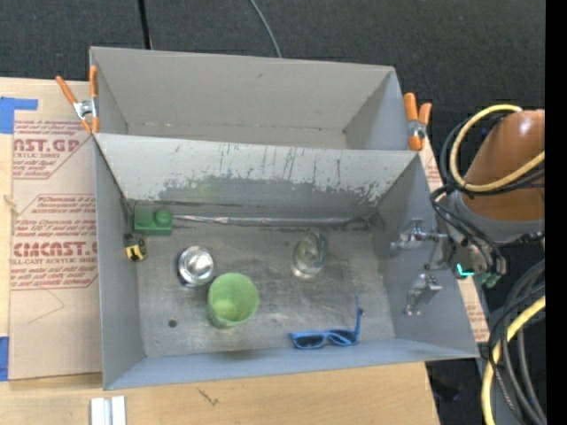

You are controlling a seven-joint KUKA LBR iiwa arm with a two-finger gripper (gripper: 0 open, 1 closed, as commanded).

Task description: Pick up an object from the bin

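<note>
The blue sunglasses (326, 336) lie flat on the floor of the bin (266, 104), close to its front wall, and they are the thing nearest to me. A clear glass piece (308, 257) sits mid-floor. Further left, a green cup (233, 298) rests just beside a shiny silver cup (196, 265).

I judge the sunglasses risky: they are thin and low, so my fingertips could scrape the floor, skid over the frame, or knock the front wall. The glass looks smooth and may slip out.

My gripper (418, 264) hangs over the sloping right wall (399, 211), fingers apart with nothing between them. My wrist is outside the rim.
</note>
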